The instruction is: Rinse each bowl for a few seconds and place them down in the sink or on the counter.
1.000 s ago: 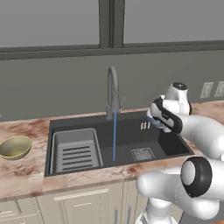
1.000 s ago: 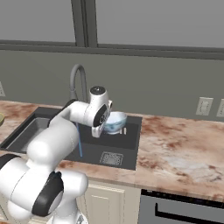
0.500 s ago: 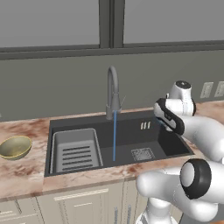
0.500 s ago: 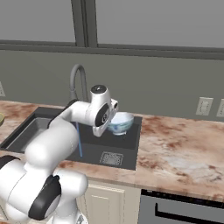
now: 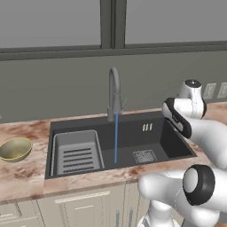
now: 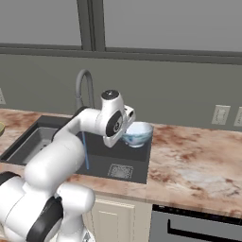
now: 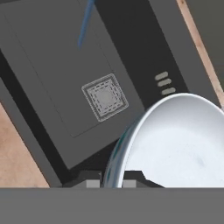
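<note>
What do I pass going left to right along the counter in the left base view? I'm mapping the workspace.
Olive-gold bowl → ribbed drying tray → water stream → square drain → robot arm.

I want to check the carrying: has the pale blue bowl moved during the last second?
Yes. In the right base view the pale blue bowl, held by the gripper, has moved right, away from the faucet, toward the sink's right edge and the counter.

Flat, even rendered lighting, no hard shadows or glare; everything looks a bit soft and low-res.
</note>
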Tool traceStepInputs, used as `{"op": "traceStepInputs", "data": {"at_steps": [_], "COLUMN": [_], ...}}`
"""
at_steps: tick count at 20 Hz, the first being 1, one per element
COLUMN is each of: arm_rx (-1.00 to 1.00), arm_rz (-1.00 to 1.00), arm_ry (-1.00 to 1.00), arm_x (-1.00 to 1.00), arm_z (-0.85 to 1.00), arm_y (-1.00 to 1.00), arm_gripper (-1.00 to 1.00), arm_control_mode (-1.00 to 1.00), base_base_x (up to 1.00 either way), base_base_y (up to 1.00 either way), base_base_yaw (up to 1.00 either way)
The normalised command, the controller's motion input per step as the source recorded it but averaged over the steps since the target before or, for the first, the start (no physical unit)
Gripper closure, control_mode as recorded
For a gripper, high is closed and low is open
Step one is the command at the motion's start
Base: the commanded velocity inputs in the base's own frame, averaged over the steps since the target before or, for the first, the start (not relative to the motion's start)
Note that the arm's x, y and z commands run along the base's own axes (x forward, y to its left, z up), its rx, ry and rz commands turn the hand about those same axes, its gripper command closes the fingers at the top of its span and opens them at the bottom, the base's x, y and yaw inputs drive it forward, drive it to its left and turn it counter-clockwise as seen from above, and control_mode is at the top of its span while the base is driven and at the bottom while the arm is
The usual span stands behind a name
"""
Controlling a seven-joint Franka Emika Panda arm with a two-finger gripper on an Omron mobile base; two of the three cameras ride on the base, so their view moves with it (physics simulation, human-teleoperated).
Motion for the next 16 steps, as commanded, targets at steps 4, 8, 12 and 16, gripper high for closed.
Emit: {"op": "traceStepInputs", "data": {"at_steps": [4, 8, 12, 16], "arm_rx": [-0.01, -0.02, -0.02, 0.0], "arm_rz": [-0.11, -0.14, -0.14, -0.14], "arm_ry": [-0.01, -0.02, -0.01, 0.0], "arm_x": [-0.2, -0.15, -0.12, -0.09], "arm_z": [0.17, 0.16, 0.06, -0.01], "arm_y": [-0.2, -0.16, -0.21, -0.24], "arm_gripper": [1.0, 1.0, 1.0, 1.0], "arm_control_mode": [-1.0, -1.0, -1.0, -1.0], "base_base_x": [0.0, 0.0, 0.0, 0.0], "base_base_y": [0.0, 0.0, 0.0, 0.0], "base_base_yaw": [0.0, 0.0, 0.0, 0.0]}}
